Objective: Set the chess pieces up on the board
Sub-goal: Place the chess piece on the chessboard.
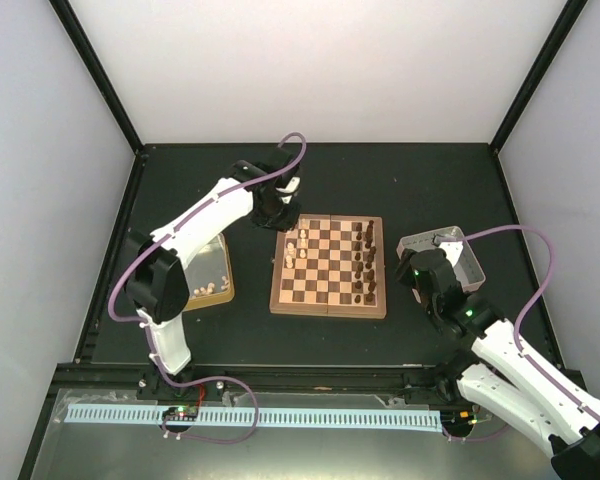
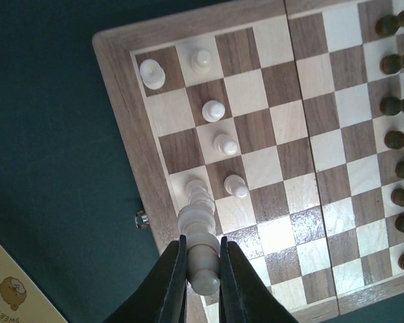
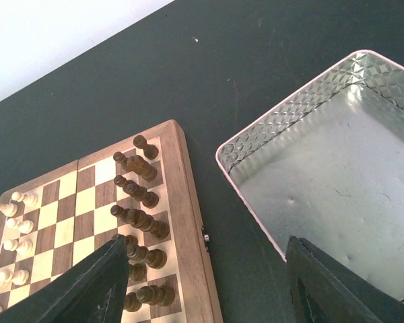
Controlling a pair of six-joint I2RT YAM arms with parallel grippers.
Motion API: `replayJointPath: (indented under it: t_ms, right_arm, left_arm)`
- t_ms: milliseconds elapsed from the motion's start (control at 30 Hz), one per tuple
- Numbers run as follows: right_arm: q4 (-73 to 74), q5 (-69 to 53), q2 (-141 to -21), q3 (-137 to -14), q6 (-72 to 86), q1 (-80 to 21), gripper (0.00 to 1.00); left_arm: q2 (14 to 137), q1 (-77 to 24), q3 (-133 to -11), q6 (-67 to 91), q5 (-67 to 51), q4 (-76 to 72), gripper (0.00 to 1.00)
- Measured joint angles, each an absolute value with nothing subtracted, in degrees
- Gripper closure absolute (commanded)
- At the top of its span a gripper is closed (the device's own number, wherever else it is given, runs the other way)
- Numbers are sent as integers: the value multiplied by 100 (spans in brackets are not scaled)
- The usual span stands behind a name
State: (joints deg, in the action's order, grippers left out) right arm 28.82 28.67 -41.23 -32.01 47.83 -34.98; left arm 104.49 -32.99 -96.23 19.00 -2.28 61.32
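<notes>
Held piece: a pale chessman [image 2: 203, 266], its long axis in line with the fingers and its wide base pointing down at the board [image 2: 124, 114].
Left gripper [image 2: 203, 241]: pinched narrow on that chessman, above the board's pale-side edge.
Pale pieces [image 2: 224, 143]: five stand clear; one more may hide under the held one.
Dark pieces [image 3: 138, 219]: two crowded rows at the opposite edge, too packed to count.
Right gripper [image 3: 205, 242]: spread wide, empty, between the board and the silver tray [image 3: 283, 118].

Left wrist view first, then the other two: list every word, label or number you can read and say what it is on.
"SWEET BEA": on the yellow tin, beside a small bear drawing; the last letters are blurred, probably "BEAR".
Chessboard, silver tray, and the pale chess piece held by the left fingers: no text on any of them.
Top view: nothing readable.
</notes>
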Motion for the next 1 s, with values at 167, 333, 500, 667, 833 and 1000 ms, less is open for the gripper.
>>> replayJointPath:
  t_ms: [167, 333, 500, 667, 833, 1000]
  right_arm:
    - [2882, 2880, -4119, -3201, 4683, -3494, 36]
    - [2871, 2875, -4117, -3201, 4648, -3494, 36]
    - [2869, 2838, -4117, -3201, 4637, -3494, 36]
    - [2845, 2834, -4119, -3201, 4639, -3494, 36]
    - [2814, 2834, -4112, -3194, 4641, -3494, 36]
    - [2814, 2838, -4005, -3127, 4635, -3494, 36]
  left_arm:
    - [10595, -3299, -9623, 1874, -263, 6200, 93]
    - [10575, -3299, -9577, 1874, -172, 6250, 93]
    - [10565, -3299, -9500, 1855, -176, 6252, 93]
    - [10829, -3275, -9887, 1802, -176, 6316, 93]
    - [11257, -3262, -10274, 1782, -204, 6344, 93]
    - [11649, -3258, -10427, 1776, -242, 6440, 92]
